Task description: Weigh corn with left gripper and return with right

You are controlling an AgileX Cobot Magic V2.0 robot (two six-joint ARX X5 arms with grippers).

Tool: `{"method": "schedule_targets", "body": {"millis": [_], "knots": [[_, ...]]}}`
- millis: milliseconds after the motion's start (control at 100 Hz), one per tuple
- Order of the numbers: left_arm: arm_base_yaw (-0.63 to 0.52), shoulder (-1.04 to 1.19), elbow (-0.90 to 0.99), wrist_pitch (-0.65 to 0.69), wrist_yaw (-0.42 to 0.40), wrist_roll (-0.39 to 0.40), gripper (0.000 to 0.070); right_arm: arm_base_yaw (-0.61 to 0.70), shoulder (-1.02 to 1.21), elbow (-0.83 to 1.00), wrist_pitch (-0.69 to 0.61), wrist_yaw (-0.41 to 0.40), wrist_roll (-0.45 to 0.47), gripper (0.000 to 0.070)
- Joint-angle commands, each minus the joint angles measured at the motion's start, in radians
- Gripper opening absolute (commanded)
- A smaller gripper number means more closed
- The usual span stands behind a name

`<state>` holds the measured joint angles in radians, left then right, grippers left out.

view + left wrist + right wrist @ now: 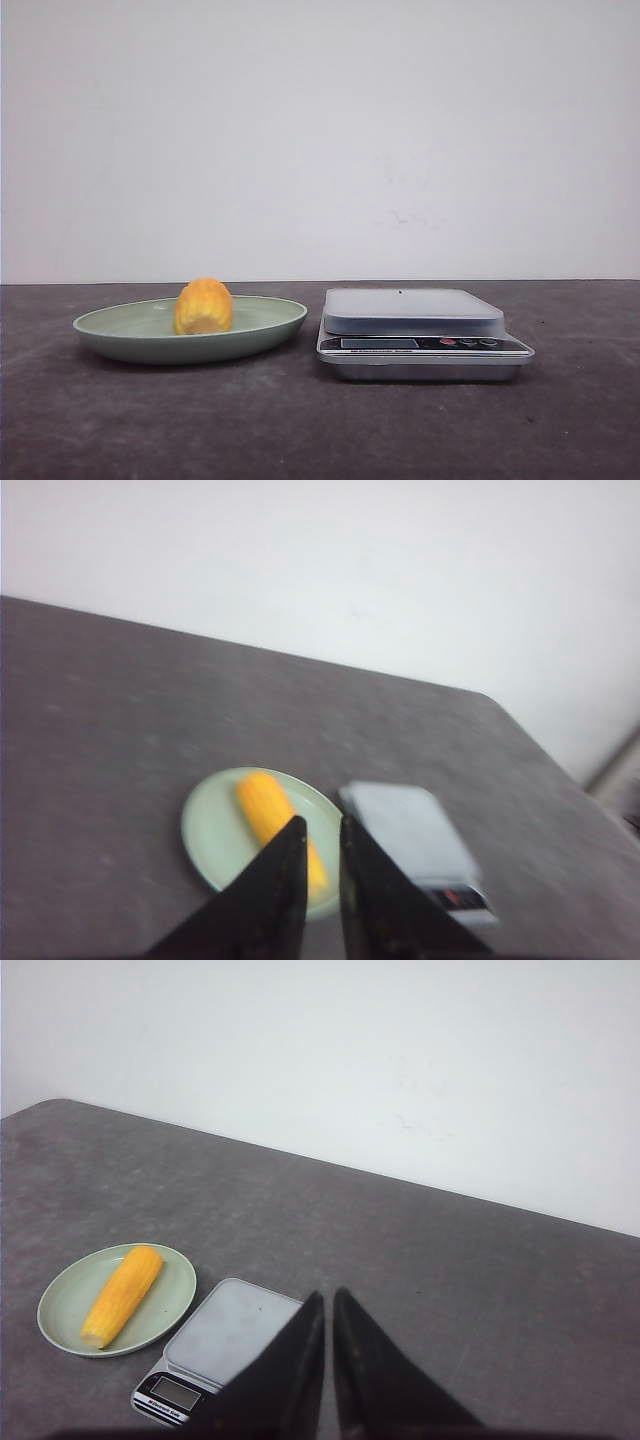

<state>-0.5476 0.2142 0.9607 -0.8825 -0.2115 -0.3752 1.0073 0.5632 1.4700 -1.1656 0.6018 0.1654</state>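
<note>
The corn (203, 306) is a yellow-orange cob lying in the green plate (265, 320) on the left of the dark table. It points its end at the front camera. The left wrist view shows it lengthwise (262, 805) in the plate (210, 830). My left gripper (322, 822) is held high and well back from the plate, clear of the corn, its jaws a narrow gap apart and empty. My right gripper (329, 1295) is up over the table beside the scale (235, 1330), fingers nearly touching and empty. Neither gripper shows in the front view.
A silver kitchen scale (412, 310) with a flat grey pan stands just right of the plate, its display and buttons facing the front. It also shows in the left wrist view (405, 830). A white wall stands behind the table.
</note>
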Motion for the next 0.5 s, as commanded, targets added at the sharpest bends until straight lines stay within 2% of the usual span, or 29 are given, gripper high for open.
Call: {"method": "schedule_targets", "body": {"millis": [0,120,200,340,490], "knots": [[0.06,-0.008,-0.043,0.068,-0.019,0.113,0.0019,0.011,0.006,0.017,0.012,0.002,0.014,0.0009],[0.209,-0.058,-0.211,0.288,0.016,0.238,0.0019,0.011,0.006,0.017,0.012,0.002,0.014,0.0009],[0.298,-0.098,-0.335,0.435,0.071,0.281,0.0019,0.011,0.006,0.017,0.012,0.002,0.014,0.0009],[0.42,-0.177,-0.535,0.616,0.09,0.286,0.0019,0.011,0.006,0.017,0.012,0.002,0.014,0.0009],[0.484,-0.211,-0.693,0.692,0.092,0.281,0.0019,0.011,0.006,0.017,0.012,0.002,0.014,0.0009]]}}
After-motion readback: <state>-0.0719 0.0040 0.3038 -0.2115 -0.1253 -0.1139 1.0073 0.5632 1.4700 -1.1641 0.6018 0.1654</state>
